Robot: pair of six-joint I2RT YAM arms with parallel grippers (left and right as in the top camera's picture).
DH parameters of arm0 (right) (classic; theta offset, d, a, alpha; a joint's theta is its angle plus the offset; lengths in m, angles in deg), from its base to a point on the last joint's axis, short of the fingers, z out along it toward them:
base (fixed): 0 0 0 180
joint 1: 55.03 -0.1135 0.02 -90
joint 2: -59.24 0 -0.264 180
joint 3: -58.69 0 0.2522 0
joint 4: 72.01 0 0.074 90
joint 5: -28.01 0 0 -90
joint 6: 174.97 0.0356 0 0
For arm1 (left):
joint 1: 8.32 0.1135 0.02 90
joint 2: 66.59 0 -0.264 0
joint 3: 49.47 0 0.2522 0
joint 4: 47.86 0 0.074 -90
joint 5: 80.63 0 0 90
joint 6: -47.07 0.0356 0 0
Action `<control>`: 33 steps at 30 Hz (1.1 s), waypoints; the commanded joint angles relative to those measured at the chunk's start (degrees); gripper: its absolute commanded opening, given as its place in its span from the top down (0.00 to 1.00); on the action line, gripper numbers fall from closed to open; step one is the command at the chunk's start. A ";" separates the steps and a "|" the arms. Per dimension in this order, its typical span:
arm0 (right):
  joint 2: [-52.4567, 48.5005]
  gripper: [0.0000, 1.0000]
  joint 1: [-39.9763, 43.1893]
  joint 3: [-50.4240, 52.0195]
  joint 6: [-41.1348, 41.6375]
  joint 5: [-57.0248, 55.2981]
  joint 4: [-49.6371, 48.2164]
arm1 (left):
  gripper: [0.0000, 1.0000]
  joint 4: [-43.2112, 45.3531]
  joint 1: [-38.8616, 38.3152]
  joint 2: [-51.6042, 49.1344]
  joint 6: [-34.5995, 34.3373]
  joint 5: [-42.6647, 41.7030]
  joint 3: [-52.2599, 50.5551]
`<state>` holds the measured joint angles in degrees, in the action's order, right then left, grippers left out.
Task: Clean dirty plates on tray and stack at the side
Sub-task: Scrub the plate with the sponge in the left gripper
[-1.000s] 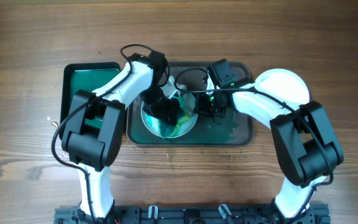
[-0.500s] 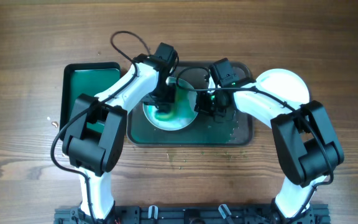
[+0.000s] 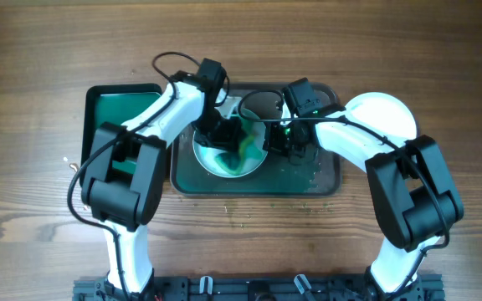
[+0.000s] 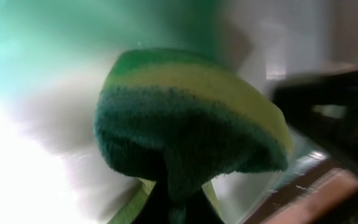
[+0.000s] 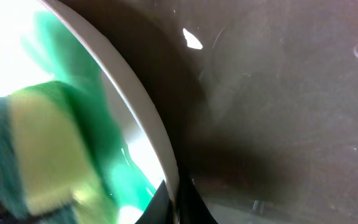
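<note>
Foam sponge (image 4: 185, 118) clamped in my left gripper (image 3: 223, 132) sits on the plate (image 3: 211, 159), right gripper (image 3: 279, 142) pinching the rim nearest it.

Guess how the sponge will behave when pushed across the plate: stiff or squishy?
Probably squishy: the sponge bulges like a mushroom above where it is pinched. Likely light, and it may fold rather than push hard. The plate looks wet with green smear, so the sponge should slide easily.
</note>
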<state>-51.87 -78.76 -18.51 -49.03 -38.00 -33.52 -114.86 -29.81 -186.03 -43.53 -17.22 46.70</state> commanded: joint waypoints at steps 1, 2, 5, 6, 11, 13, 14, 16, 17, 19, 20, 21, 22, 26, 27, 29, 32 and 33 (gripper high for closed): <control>-1.22 0.96 0.11 1.53 0.04 -1.88 0.13 | 0.96 5.42 -0.90 -1.36 1.64 -10.25 -0.81; -1.22 0.96 0.11 1.53 0.04 -1.88 0.15 | 0.96 7.06 -0.90 -1.36 -0.79 -8.17 -0.83; -1.22 0.96 0.11 1.53 0.04 -1.90 0.13 | 0.96 11.34 -0.90 -1.44 -7.13 0.37 -0.83; -1.22 0.96 0.11 1.53 0.04 -1.90 0.13 | 0.96 12.66 -0.90 -1.44 -9.55 4.94 -0.83; -1.22 0.96 0.11 1.53 0.02 -1.95 0.15 | 0.96 13.97 -0.90 -1.44 -26.95 39.01 -0.83; -1.22 0.96 0.11 1.53 0.04 -2.10 0.15 | 0.96 11.50 -0.90 -1.44 -29.22 48.24 -0.83; -1.22 0.96 0.11 1.53 0.04 -2.10 0.15 | 0.96 9.77 -0.90 -1.44 -30.71 51.39 -0.83; -1.22 0.96 0.11 1.53 0.04 -2.10 0.15 | 0.96 5.66 -0.90 -1.44 -34.40 55.78 -0.83; -1.22 0.96 0.11 1.53 0.04 -2.10 0.15 | 0.96 3.96 -0.90 -1.44 -35.01 56.26 -0.83; -1.22 0.96 0.13 1.53 0.04 -2.08 0.15 | 0.96 0.24 -0.92 -1.44 -35.06 54.47 -0.83; -1.22 0.96 0.11 1.53 0.04 -2.08 0.15 | 0.96 -1.40 -0.90 -1.44 -35.01 51.80 -0.83; -1.22 0.96 0.11 1.53 0.07 -2.08 0.15 | 0.96 -2.54 -0.90 -1.44 -34.34 48.89 -0.83; -1.22 0.96 0.11 1.53 0.07 -2.08 0.15 | 0.96 -3.41 -0.90 -1.44 -32.83 45.44 -0.83; -1.22 0.96 0.11 1.53 0.09 -2.08 0.15 | 0.96 -4.46 -0.90 -1.44 -11.76 18.10 -0.83; -1.22 0.96 0.11 1.53 0.07 -2.05 0.15 | 0.96 -4.68 -0.90 -1.44 -6.84 11.32 -0.83; -1.22 0.96 0.11 1.53 0.07 -2.08 0.15 | 0.96 -4.87 -0.90 -1.42 0.09 1.14 -0.81; -1.22 0.96 0.11 1.53 0.09 -2.05 0.15 | 0.96 -4.79 -0.90 -1.44 5.46 -10.23 -0.83; -1.22 0.96 0.11 1.53 0.07 -2.05 0.15 | 0.96 -4.28 -0.90 -1.44 5.55 -11.69 -0.81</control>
<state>-51.91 -79.09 -18.51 -50.14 -37.56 -33.45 -119.27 -29.16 -185.26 -47.51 -8.26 47.38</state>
